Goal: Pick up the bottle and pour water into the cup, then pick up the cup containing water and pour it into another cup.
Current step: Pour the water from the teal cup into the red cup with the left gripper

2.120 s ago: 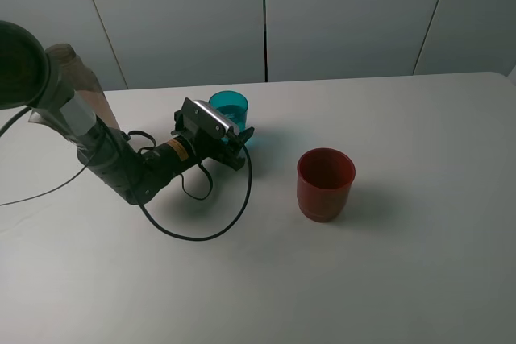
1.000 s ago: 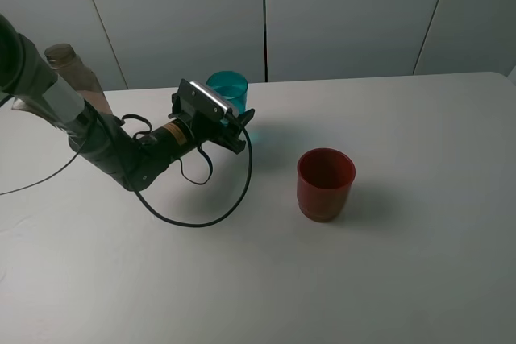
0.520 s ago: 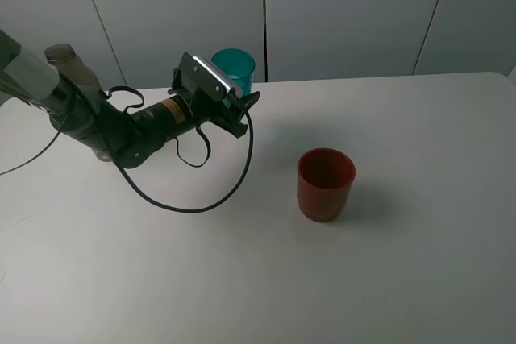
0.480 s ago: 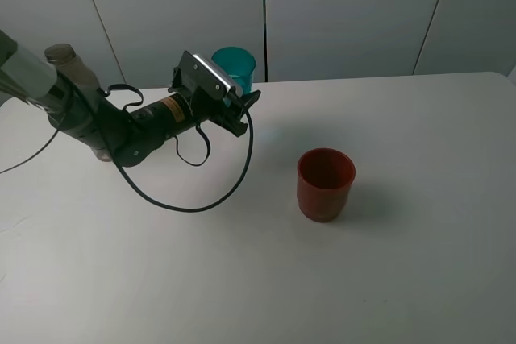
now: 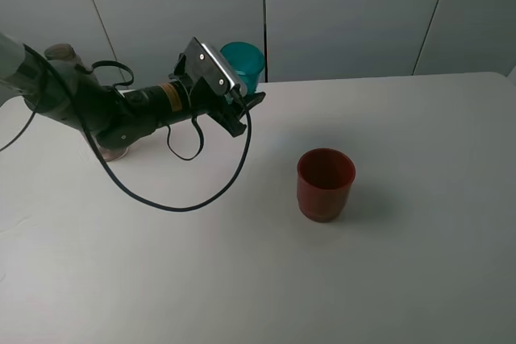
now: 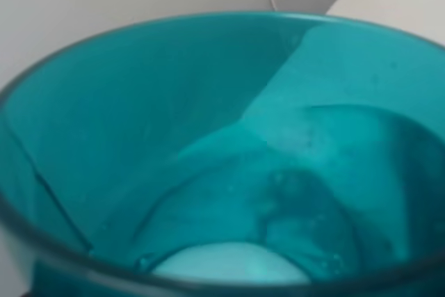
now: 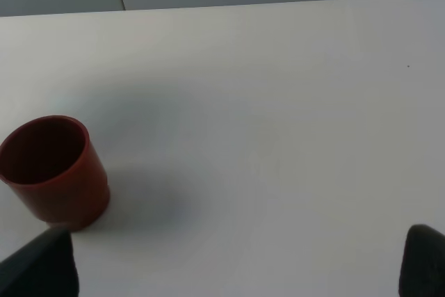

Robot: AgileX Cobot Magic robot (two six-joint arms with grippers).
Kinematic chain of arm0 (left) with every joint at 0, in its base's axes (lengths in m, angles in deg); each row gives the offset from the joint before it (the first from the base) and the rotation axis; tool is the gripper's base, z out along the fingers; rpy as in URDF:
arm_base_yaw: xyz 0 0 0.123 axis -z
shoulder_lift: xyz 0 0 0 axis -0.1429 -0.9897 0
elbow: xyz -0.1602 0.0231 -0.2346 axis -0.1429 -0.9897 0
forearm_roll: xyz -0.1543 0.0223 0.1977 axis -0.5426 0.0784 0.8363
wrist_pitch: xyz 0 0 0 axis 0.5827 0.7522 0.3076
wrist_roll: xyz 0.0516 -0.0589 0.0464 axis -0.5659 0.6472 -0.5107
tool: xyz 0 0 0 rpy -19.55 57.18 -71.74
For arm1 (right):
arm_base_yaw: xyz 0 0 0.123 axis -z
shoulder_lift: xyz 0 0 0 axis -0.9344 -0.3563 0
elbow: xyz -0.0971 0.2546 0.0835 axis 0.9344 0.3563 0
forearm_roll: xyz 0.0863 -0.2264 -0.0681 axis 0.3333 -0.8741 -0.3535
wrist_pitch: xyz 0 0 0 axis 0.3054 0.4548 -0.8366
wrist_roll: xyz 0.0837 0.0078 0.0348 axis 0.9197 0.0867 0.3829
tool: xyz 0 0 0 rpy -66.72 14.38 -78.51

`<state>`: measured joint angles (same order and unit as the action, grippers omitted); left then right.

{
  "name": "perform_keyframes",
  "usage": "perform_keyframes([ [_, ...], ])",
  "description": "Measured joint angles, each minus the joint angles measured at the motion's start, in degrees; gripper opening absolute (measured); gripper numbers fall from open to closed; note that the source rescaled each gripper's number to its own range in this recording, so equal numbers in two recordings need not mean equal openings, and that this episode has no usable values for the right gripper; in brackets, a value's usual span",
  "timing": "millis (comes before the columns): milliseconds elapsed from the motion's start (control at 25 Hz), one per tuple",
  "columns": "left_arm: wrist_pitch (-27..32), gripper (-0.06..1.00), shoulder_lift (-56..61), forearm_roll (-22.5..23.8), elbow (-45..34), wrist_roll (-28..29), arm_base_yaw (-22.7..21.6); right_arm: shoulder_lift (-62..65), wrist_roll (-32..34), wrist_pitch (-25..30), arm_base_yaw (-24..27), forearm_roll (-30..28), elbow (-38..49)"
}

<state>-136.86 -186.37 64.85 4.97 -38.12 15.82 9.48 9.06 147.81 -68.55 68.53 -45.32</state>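
Note:
The teal cup (image 5: 244, 57) hangs above the table at the back left, with my left gripper (image 5: 244, 96) shut on it. Seen from the left wrist, the cup (image 6: 208, 144) fills the picture and a little water lies at its bottom. The red cup (image 5: 325, 183) stands alone on the table to the right of it, also seen as the red cup (image 7: 50, 170) from the right wrist. Behind my left arm the bottle (image 5: 61, 54) shows only its top and base. My right gripper (image 7: 229, 269) is open, over bare table to the side of the red cup.
A black cable (image 5: 193, 199) loops down from my left arm onto the white table (image 5: 387, 279). A pale panelled wall (image 5: 347, 14) runs along the table's far edge.
My left arm has raised the teal cup off the table and carried it a little to the right. The red cup has stayed in place.

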Motion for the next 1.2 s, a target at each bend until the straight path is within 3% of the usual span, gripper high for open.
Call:
perform_keyframes([
  [1200, -0.63, 0.08, 4.19, 11.92, -3.82, -1.12, 1.38, 0.0, 0.0, 0.0, 0.0, 0.0, 0.0],
])
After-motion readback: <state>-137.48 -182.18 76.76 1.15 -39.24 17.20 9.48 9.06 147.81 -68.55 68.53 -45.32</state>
